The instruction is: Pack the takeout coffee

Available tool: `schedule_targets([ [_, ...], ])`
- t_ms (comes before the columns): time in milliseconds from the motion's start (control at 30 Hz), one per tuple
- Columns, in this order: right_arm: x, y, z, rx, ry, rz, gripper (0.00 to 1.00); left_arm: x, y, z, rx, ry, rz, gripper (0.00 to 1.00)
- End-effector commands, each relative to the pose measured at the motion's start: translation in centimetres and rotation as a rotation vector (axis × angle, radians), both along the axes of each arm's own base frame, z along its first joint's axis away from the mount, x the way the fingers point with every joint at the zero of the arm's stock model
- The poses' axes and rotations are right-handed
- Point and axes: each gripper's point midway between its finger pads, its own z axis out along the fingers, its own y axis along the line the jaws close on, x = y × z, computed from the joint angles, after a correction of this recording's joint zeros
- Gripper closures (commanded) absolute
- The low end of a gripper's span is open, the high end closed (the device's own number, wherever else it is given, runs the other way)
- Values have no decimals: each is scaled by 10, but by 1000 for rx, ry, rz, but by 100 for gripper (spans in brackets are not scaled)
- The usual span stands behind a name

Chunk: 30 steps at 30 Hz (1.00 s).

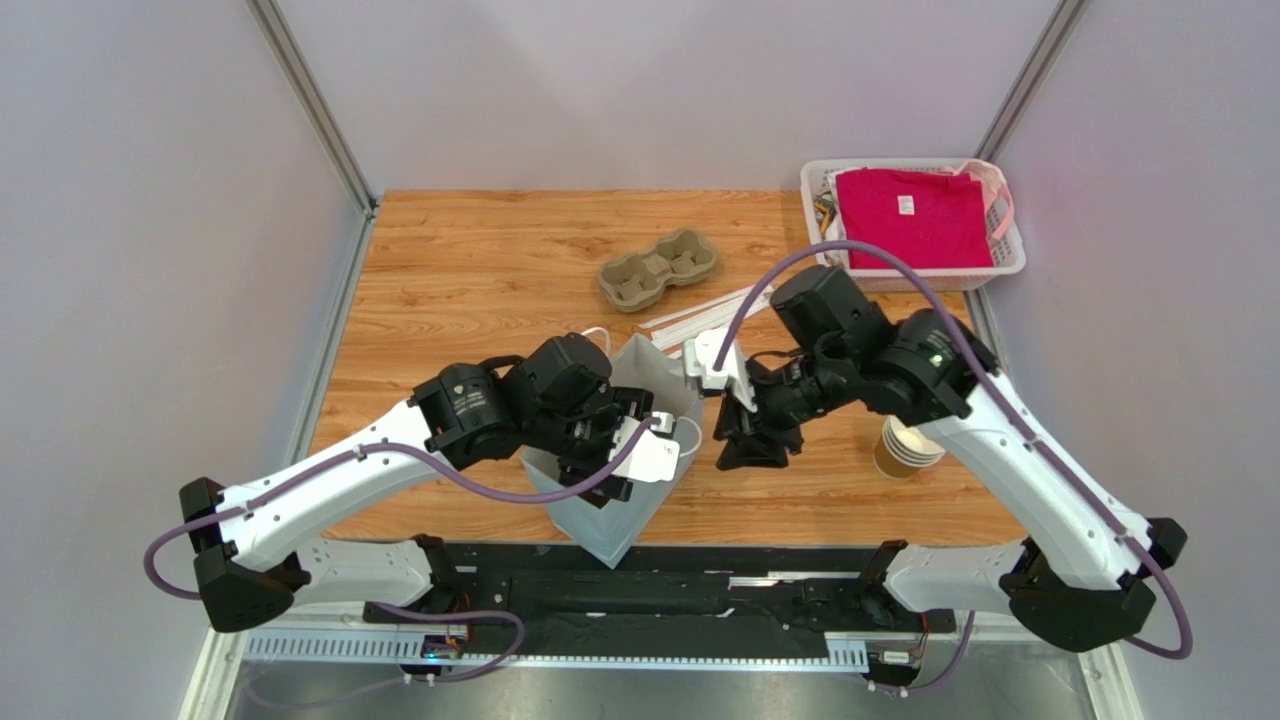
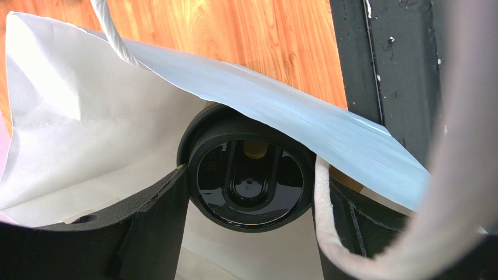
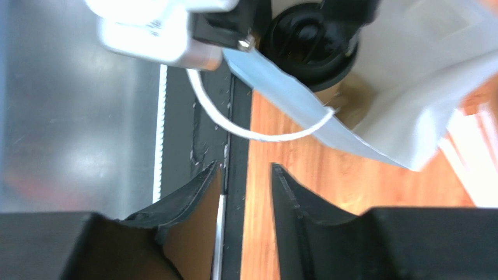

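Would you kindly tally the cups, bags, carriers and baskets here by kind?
White paper bag: 1
Brown paper cup with black lid: 1
Stack of lidless brown cups: 1
Grey pulp cup carrier: 1
White plastic basket: 1
Total: 5

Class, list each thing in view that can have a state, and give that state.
bag: open.
coffee: lidded, inside the bag.
left gripper: closed on the coffee.
right gripper: open, empty.
carrier: empty.
cups: stacked, lidless.
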Motion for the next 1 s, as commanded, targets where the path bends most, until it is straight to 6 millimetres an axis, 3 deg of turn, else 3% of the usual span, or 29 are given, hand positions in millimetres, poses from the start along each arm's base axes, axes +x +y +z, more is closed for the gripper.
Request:
schedule_targets([
  [0,-9,-10,40,101,-27,-81,46,1,-13,13,-63,-1,-13,100],
  [133,-7,-2,57,209,-71,-86,32,0,-14,12,-65,5,-21,100],
  [300,-3,17,63,304,-96,-39,30,-1,-14,11,-67,5,-32,100],
  [433,-1,36,51,314,-71,2,32,0,-14,9,-64,4,-27,100],
  [533,-4,43,41,298,-71,39,40,0,-14,9,-64,2,-22,100],
  [633,-6,39,26,253,-71,55,65,1,-11,10,-67,0,-8,100],
  [667,-9,34,19,231,-63,53,87,1,-10,10,-69,-2,-2,100],
  [700,-8,30,15,218,-73,50,100,1,-9,10,-71,-1,5,100],
  [967,-28,1,-19,156,-132,94,100,1,-12,19,-122,87,106,100],
])
